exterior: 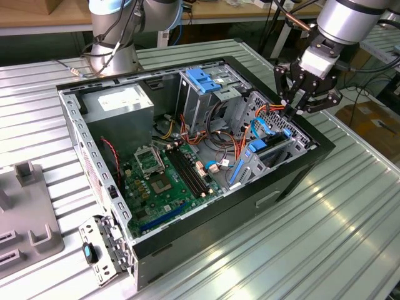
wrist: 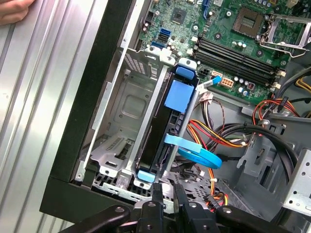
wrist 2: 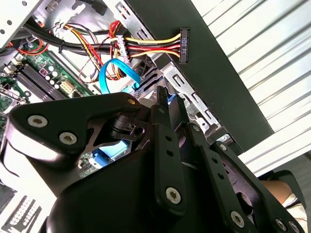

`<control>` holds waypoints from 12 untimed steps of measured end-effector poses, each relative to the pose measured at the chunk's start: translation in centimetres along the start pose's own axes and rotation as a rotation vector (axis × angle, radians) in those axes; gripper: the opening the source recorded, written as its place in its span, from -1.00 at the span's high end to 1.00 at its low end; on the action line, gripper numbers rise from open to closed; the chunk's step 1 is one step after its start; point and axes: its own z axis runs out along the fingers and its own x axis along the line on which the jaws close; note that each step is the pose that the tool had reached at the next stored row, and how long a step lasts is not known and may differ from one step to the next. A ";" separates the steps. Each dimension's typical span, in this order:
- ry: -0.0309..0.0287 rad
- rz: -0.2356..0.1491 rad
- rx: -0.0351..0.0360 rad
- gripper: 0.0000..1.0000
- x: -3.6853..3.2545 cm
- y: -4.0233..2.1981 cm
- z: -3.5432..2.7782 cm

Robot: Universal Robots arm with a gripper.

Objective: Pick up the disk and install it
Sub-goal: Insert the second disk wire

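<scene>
- One gripper [wrist: 168,188] was seen poised over the open computer case [exterior: 294,181]. Its jaws were drawn almost together and nothing was held between them.
- The disk [wrist: 167,124] was found just ahead of the jaws, stood on its edge inside the drive cage [wrist: 124,104], probably because the cage walls are made to guide it this way.
- Both blue carrier ends were seen within the cage rails, so the disk was judged to be seated, or nearly so.
- A blue cable [wrist: 197,156] was curled beside the disk's near end, close to the jaws. Whether it was plugged could not be told.
- The motherboard [wrist: 233,43] was seen well beyond the jaws.
</scene>
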 end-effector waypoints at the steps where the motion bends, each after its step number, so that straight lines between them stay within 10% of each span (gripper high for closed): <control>1: 0.0000 0.000 0.0000 0.53 0.00 0.00 0.00; 12: -0.0039 -0.057 0.0006 0.53 0.01 -0.02 0.00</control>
